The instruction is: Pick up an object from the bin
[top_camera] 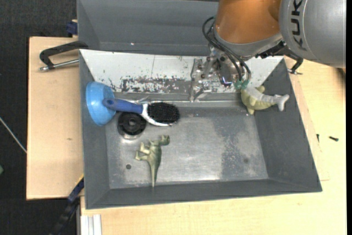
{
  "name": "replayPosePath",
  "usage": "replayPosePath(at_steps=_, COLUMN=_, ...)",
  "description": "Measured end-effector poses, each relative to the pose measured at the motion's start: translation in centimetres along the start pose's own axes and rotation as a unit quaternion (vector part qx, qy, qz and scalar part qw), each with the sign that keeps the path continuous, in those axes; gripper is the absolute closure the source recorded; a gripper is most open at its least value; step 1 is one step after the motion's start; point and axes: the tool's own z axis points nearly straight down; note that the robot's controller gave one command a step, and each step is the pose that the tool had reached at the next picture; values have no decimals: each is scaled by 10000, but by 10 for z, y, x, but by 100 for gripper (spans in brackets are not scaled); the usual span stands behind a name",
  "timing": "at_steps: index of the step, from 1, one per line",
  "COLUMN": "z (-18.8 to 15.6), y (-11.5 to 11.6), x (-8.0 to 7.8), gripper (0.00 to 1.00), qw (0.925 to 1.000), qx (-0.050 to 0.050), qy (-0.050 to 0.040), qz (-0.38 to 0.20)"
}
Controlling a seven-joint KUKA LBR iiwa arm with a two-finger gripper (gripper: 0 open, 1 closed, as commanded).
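The arm (322, 8) comes in from 2 o'clock, its orange cover (250, 3) over the far rim of the bin (289, 140). Below the cover the hand (212, 82) hangs low at about 1 o'clock in the bin, close against the pale far wall and above bare floor at the wall's foot. Whether it is spread or pressed together I cannot tell; it blends into the scuffed metal behind it.

The nearest thing is a pale toy animal (258, 99) with a grey tail fin. It lies just beside the hand at the hand's 4 o'clock, in the bin's 2 o'clock corner near the right wall.

The rest lies well apart, on the 9 o'clock side. A blue scoop (98, 103) leans at the left wall, and a brush (159, 113) with black bristles reaches out from it toward the middle. A black disc (132, 124) touches the brush at its 7 o'clock. A green dinosaur (152, 154) lies alone at 7 o'clock in the bin, tail toward the near wall.
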Motion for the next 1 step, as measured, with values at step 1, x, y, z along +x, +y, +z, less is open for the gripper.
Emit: replayPosePath(at_steps=1, z=88, y=13, x=4, gripper=100, qw=9995, qx=-8, qy=109, qz=-308)
